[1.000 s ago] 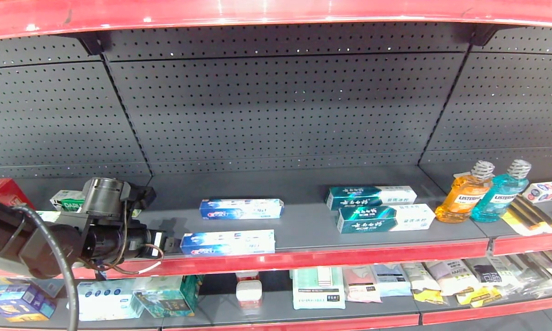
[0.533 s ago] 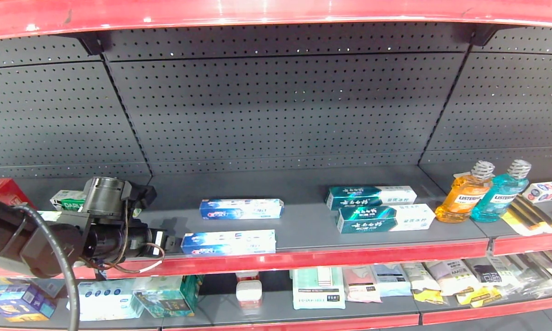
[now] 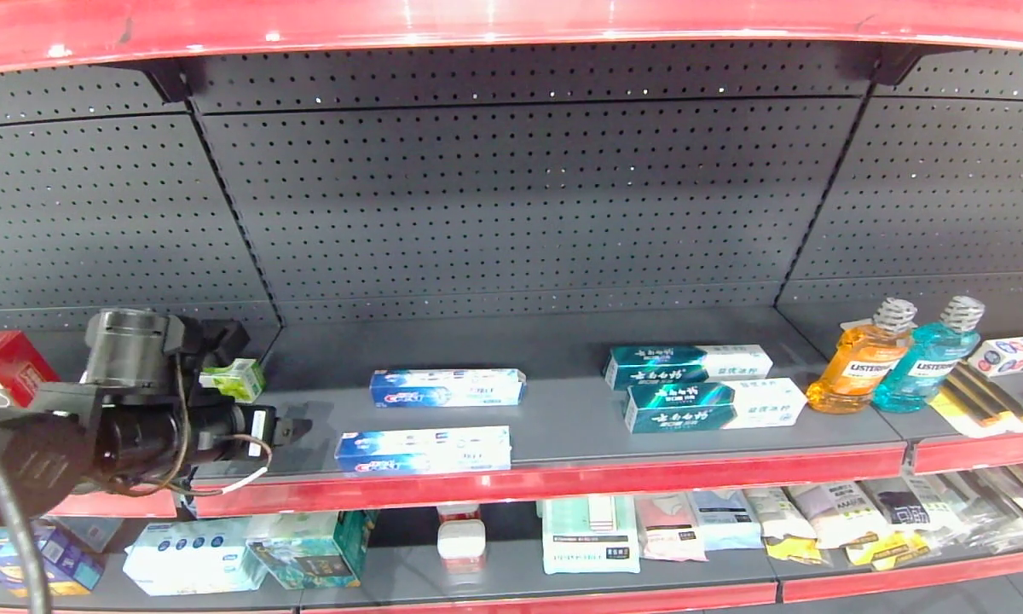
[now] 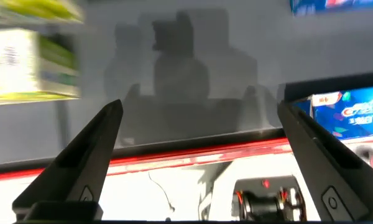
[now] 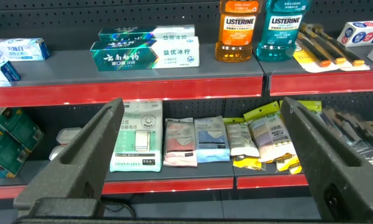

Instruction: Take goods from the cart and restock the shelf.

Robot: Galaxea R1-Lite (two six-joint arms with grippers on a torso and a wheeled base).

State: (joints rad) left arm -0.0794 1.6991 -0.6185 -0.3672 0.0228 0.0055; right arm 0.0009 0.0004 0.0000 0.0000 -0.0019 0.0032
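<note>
In the head view the left claw (image 3: pixel 297 425) hangs low over the front of the shelf (image 3: pixel 563 479), level with its red lip, and holds nothing. Just ahead of its tips, apart from them, lies the front blue toothpaste box (image 3: pixel 424 450), flat along the shelf edge. A second blue toothpaste box (image 3: pixel 447 386) lies farther ahead and deeper in. A small green box (image 3: pixel 234 379) sits just behind the claw's wrist toward the back panel, and a red box (image 3: pixel 4 362) stands farther back along the arm. Well beyond the claw, past both blue boxes, two teal toothpaste boxes (image 3: pixel 703 384) lie one behind the other, and farther still stand an orange mouthwash bottle (image 3: pixel 861 362) and a blue mouthwash bottle (image 3: pixel 922 358), touching side by side. In the left wrist view the claw's fingers (image 4: pixel 81 168) are spread wide, with bare grey shelf between them; the front blue toothpaste box lies close outside one finger, and the green box, blurred, sits off beyond the other. In the right wrist view the right claw (image 5: pixel 202 106) has its fingers (image 5: pixel 323 162) spread wide too and grips nothing. It is held back from the shelving, facing it: the teal boxes and the two mouthwash bottles sit ahead of and above its tips, and directly between the fingers, on the lower shelf (image 5: pixel 174 185), lies a row of flat packets (image 5: pixel 196 140).
</note>
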